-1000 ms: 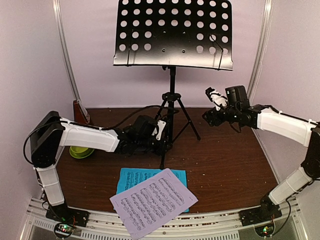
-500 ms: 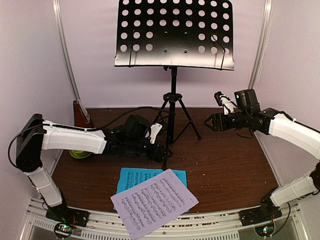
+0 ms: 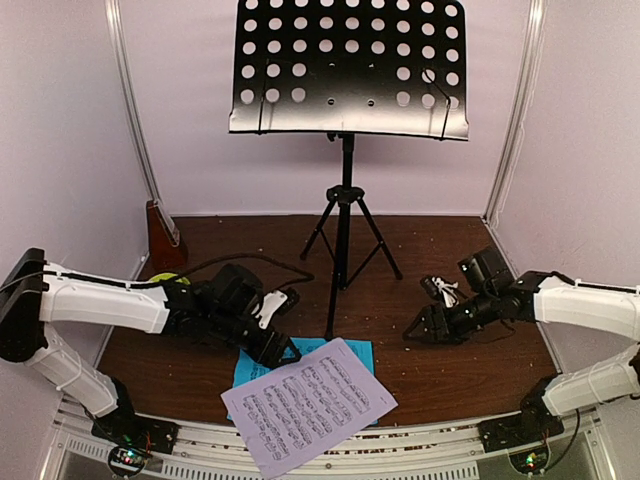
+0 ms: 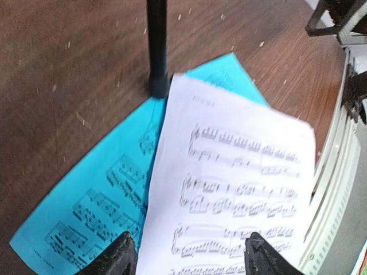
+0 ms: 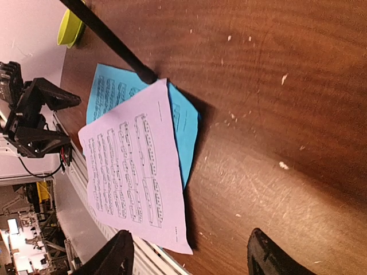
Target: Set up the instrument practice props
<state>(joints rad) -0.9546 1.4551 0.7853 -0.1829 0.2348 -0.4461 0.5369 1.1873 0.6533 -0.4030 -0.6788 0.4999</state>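
Status from my end: I'd call this barely started. The music stand (image 3: 348,70) is up on its tripod at the back middle of the desk (image 3: 450,260), but its tray is bare. The white sheet (image 3: 308,402) and the cyan sheet (image 3: 262,355) lie flat at the near edge, white on top and skewed, covering most of the cyan. The metronome (image 3: 160,232) sits way off in the back left corner against the wall, and I can't tell from here whether its cover is on. So my guess is both sheets need to go on the stand, and the metronome probably needs bringing out somewhere sensible. The left pincer (image 4: 189,260) is wide with nothing in it, hovering low right over the sheets. The right pincer (image 5: 189,258) is also wide and empty, low over bare wood to the right of the papers. The overhead is the only view that shows the empty tray and the metronome. The left wrist cam shows one tripod foot planted right at the cyan sheet's edge, by the white sheet's corner, which could snag a pull. The right wrist cam shows the lime-green bowl (image 5: 71,26) that my left arm mostly hides from above, and the white sheet's near corner poking out over the rail.
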